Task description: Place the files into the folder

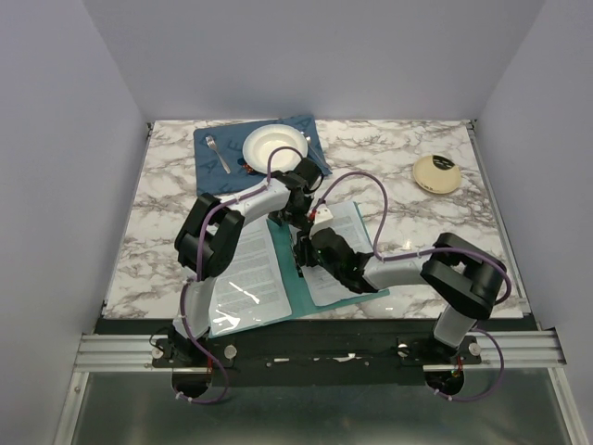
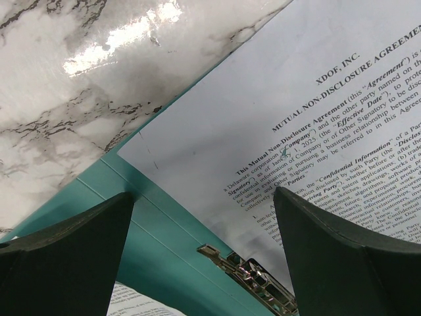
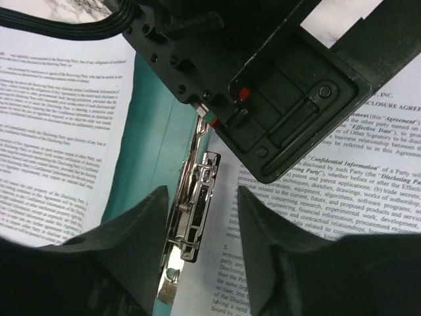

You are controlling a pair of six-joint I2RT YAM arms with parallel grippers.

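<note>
Marble tabletop [image 1: 167,213], near edge: carried open teal folder [image 1: 298,293], files [image 1: 250,269] on both leaves. Gaped wide over files at left gripper [image 2: 200,197]; parted astride spine clip [image 3: 196,181] at right gripper [image 3: 200,192].

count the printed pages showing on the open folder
2. The left page lies on the folder's left half; the right page lies on its right half, beside the spine clip. More sheets may be hidden under either.
</note>
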